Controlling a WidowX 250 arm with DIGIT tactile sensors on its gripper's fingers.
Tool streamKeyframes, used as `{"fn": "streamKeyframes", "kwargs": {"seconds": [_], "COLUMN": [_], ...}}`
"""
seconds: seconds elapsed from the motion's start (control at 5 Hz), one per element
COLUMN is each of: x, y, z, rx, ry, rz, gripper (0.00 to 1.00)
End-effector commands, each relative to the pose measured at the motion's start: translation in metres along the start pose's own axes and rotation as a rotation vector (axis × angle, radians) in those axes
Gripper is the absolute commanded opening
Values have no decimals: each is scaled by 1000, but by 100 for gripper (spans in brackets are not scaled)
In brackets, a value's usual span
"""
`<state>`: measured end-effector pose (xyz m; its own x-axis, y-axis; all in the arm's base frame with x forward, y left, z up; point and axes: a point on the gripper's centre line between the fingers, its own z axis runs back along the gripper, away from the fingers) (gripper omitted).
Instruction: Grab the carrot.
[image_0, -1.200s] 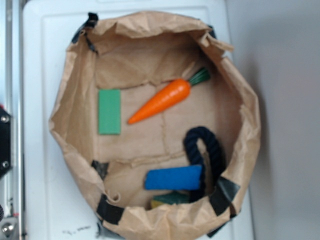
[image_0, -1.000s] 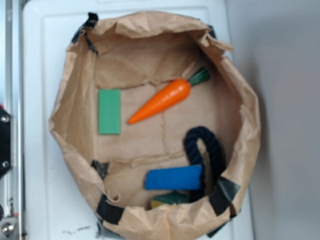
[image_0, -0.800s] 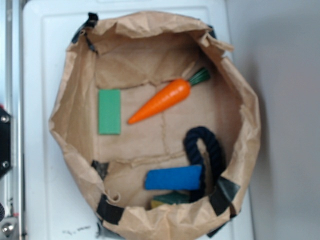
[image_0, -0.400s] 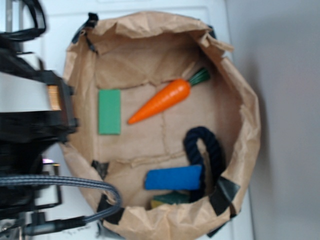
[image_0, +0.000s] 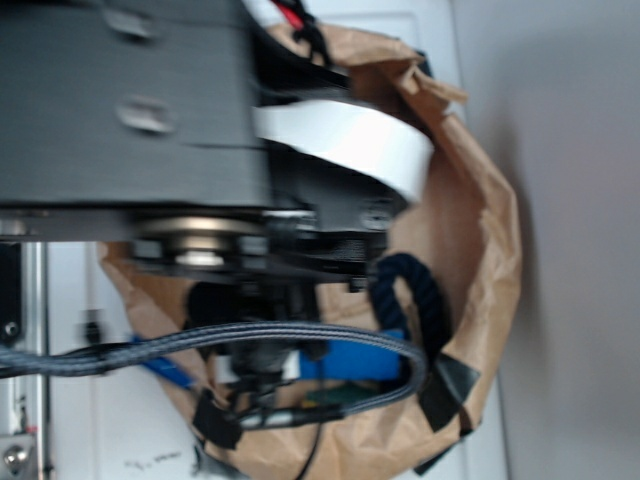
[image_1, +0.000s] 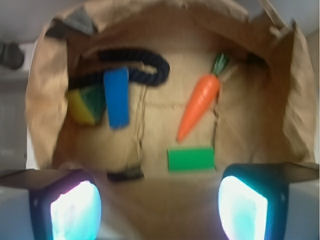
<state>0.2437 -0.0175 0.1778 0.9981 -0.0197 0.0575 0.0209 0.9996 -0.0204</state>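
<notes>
The glossy orange toy carrot (image_1: 200, 105) lies untouched in the brown paper bag (image_1: 292, 115), at one o'clock from the wide-open, empty gripper (image_1: 160, 205) that's just swung in overhead.

The end effector (image_1: 160, 202) hangs empty, its fingers (image_1: 75, 205) spread wide.

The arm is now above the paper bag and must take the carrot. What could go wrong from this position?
1. The green block lies just past the tip of the carrot; a descent slightly off could clamp the block instead.
2. The carrot lies diagonally, so the open gripper may need to rotate, or the fingers could slip along the glossy cone.
3. The crumpled bag wall stands close beside the carrot and might catch a finger.
</notes>
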Motion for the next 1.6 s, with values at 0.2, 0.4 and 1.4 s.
{"fn": "streamKeyframes", "kwargs": {"seconds": [0.2,0.4,1.4], "x": [5,24,32], "y": [-3,-2,64], "z": [16,-29,-107], "rx": [-4,55,25], "ry": [-58,-76,-67], "rz": [6,7,59], "gripper": [100,100,100]}}
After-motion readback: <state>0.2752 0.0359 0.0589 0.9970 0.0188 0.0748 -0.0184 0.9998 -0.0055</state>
